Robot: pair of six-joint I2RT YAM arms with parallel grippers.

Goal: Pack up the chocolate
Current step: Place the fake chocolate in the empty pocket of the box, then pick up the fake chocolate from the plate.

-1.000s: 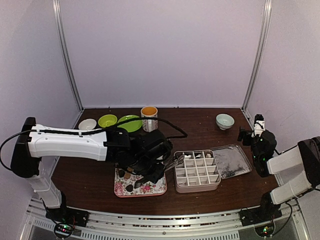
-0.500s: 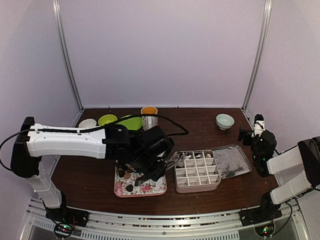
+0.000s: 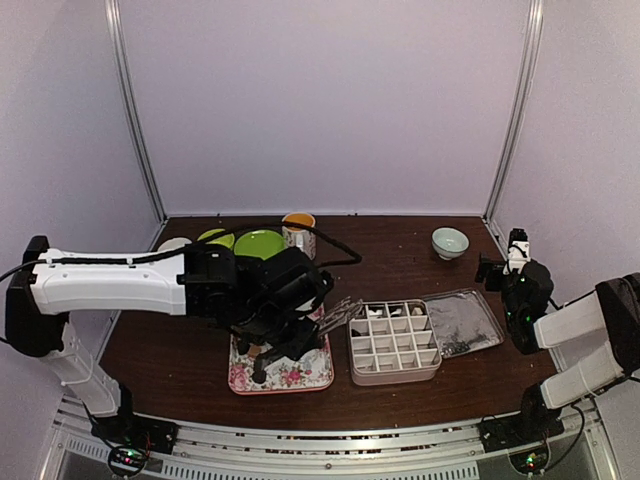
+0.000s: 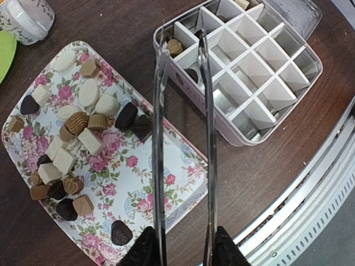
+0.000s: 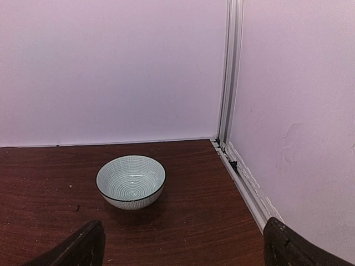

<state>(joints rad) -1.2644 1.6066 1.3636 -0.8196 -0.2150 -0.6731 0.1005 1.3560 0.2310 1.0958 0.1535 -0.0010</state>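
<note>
Left gripper [image 4: 186, 250], at the bottom centre of the wrist view, pinches the handle end of the metal tongs [image 4: 159, 144]. Its fingers are partly closed, so the two blades stand a little apart rather than squeezed together. The blade tips reach up over the upper-left cells of the divided box [image 4: 239, 136], with a tan piece and a dark one visible between them, lying in the cells below. Most of the chocolate [image 4: 83, 127] sits heaped on the floral tray [image 4: 138, 183] at left, close beside the box, likely to keep each carry short. Right gripper [image 5: 186, 246] gapes wide and holds nothing, facing a small bowl [image 5: 131, 181].
</note>
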